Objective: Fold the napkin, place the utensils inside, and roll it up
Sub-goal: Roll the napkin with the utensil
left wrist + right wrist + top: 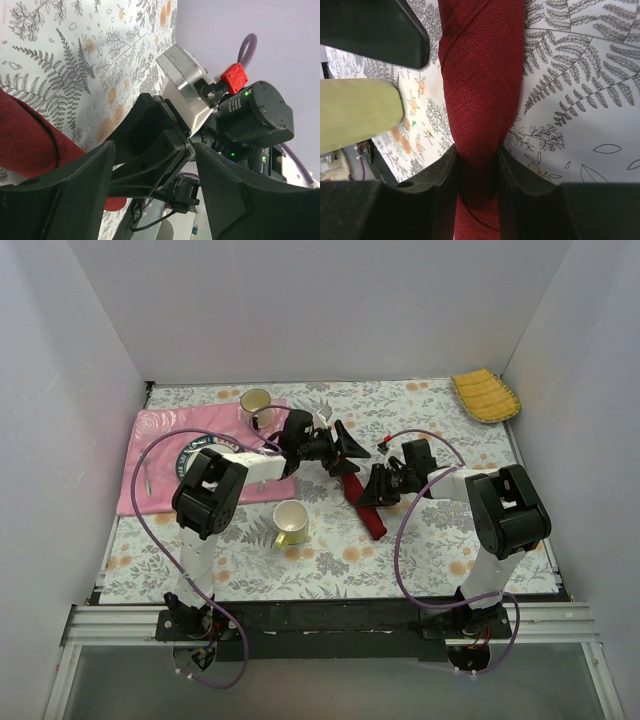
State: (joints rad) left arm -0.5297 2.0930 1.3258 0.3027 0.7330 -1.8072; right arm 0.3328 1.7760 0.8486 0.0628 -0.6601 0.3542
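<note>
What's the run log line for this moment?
napkin: rolled up | right gripper: shut on napkin | left gripper: open, beside napkin | utensils: visible on pink cloth

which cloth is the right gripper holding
The rolled maroon napkin, pinched in the right gripper; the pink cloth and the yellow ribbed cloth lie apart from it.

Your left arm [210, 495] and right arm [510, 508] are black at the joints, white along the links, each looped by a purple cable [137, 475]. Your fingers [65, 200] are matte black; a red plug [234, 78] and green lights [246, 93] mark one wrist.
</note>
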